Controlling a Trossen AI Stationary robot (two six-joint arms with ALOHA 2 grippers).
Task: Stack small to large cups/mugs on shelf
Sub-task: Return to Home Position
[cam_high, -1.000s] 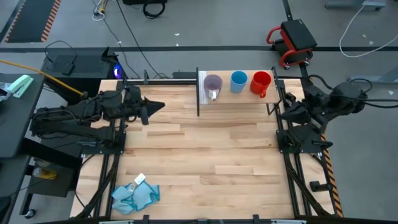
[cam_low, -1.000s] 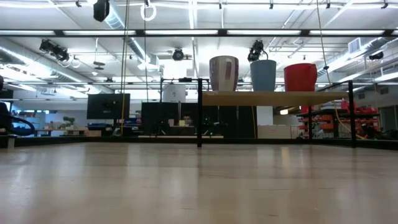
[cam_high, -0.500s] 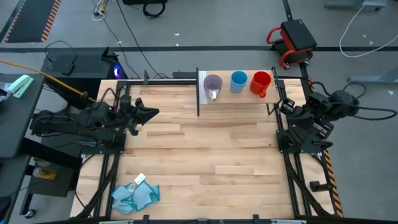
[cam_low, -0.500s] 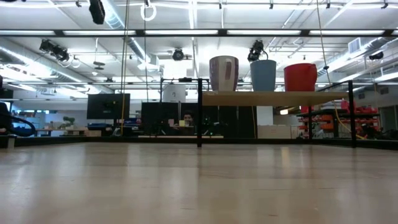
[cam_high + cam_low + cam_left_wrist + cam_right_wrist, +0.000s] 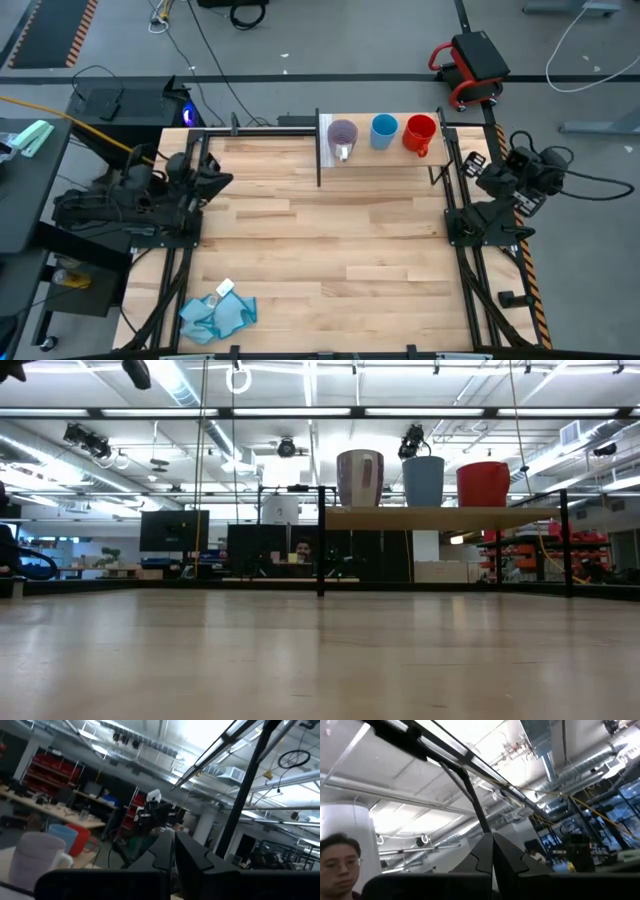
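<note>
A robotics lab or workshop, probably inside an industrial hall. Bare ceiling ducts (image 5: 225, 771) and strip lights (image 5: 420, 412) run overhead. Monitors (image 5: 173, 530) stand on far desks beside what seem to be red storage racks (image 5: 40, 770). Cables (image 5: 243, 14) lie on the grey floor (image 5: 330, 40), and a person (image 5: 337, 862) is nearby.

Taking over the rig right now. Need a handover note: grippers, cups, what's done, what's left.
Left gripper: shut, empty; arm folded at the left edge of the table.
Right gripper: shut, empty; arm folded at the table's right edge.
Things: purple mug, light-blue cup and red mug stand upright in a row on the shelf, apart from one another. The purple mug is nearest the left arm, the red mug nearest the right arm.
Done: all three are on the shelf.
Left: likely only parking both arms at home.
</note>
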